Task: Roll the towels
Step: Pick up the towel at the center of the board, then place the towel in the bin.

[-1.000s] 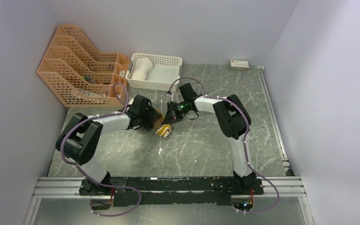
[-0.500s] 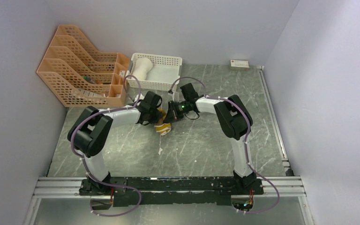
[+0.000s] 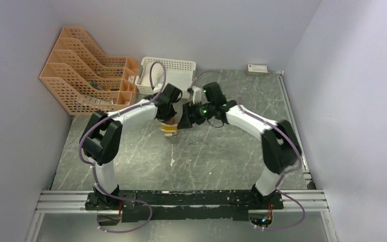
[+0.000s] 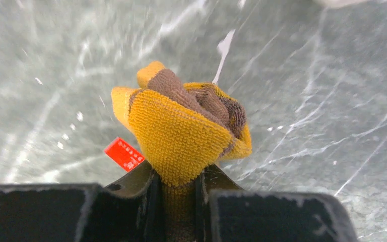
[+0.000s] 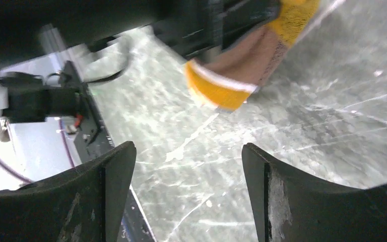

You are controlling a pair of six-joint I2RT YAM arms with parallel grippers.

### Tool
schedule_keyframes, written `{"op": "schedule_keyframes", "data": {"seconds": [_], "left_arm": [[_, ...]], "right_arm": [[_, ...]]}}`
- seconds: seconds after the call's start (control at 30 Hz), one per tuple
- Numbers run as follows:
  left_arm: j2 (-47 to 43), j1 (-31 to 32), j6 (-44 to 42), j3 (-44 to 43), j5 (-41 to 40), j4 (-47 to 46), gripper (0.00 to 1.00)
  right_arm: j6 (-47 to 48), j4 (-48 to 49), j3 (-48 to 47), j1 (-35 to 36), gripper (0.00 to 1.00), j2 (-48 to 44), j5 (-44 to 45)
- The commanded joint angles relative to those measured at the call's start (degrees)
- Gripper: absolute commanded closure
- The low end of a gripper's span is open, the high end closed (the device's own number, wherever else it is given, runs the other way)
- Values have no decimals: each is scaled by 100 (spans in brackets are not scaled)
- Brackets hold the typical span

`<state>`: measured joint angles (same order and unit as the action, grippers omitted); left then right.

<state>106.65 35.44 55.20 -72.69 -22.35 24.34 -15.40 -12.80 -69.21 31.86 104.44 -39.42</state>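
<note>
The brown and mustard-yellow towel [image 4: 181, 121] is a tight roll with a red tag [image 4: 124, 154], and it hangs above the table. My left gripper [image 4: 179, 189] is shut on its end, seen from above at the left gripper [image 3: 168, 120] with the towel [image 3: 169, 129] below it. My right gripper [image 5: 186, 169] stands open with only table between its fingers, just right of the towel [image 5: 242, 65]. From above, the right gripper [image 3: 185, 119] is close beside the roll. The cream-white towel [image 3: 148, 74] lies in the basket, partly behind the left arm's cable.
A white lattice basket [image 3: 179, 68] stands at the back, just behind both grippers. Orange file racks [image 3: 85, 70] fill the back left. A small white box [image 3: 257, 68] lies at the back right. White marks streak the grey marble table [image 3: 211, 156].
The right gripper has opened and let go of the brown-yellow roll. The left gripper closed on the roll and carried it up and toward the basket.
</note>
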Motion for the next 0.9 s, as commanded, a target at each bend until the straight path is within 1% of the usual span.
{"op": "schedule_keyframes", "data": {"seconds": [0.0,0.1,0.17,0.27,0.37,0.43,0.57,0.63,0.77,0.87], "left_arm": [[-62,-104,-1705,-1343,-578,623,93],[156,-217,-2468,-2342,-349,843,93],[301,-323,-2914,-2933,-230,811,93],[611,-652,-3348,-3793,246,723,92],[1051,-1008,-3756,-4455,787,571,90],[1436,-1219,-3975,-4990,1083,511,89],[2436,-1419,-4242,-5985,1502,470,87],[2700,-1482,-4256,-6117,1684,231,89],[2872,-1551,-4134,-5669,1845,-644,90],[3184,-1575,-3977,-5737,2020,-788,90]], "right_arm": [[-10,123,314,-282,22,-1609,458],[138,-243,385,-333,20,-2435,1187],[31,-216,560,-334,20,-2855,1399],[-203,-16,974,-333,19,-3296,1350],[-220,-334,1034,-334,19,-3490,1224],[-242,-489,1089,-335,19,-3666,1172],[-211,-778,1151,-332,19,-3948,1130],[-112,-1018,1111,-330,19,-4017,1161],[118,-1503,1027,-334,19,-4156,1310],[216,-1679,1036,-332,19,-4254,1390]]}}
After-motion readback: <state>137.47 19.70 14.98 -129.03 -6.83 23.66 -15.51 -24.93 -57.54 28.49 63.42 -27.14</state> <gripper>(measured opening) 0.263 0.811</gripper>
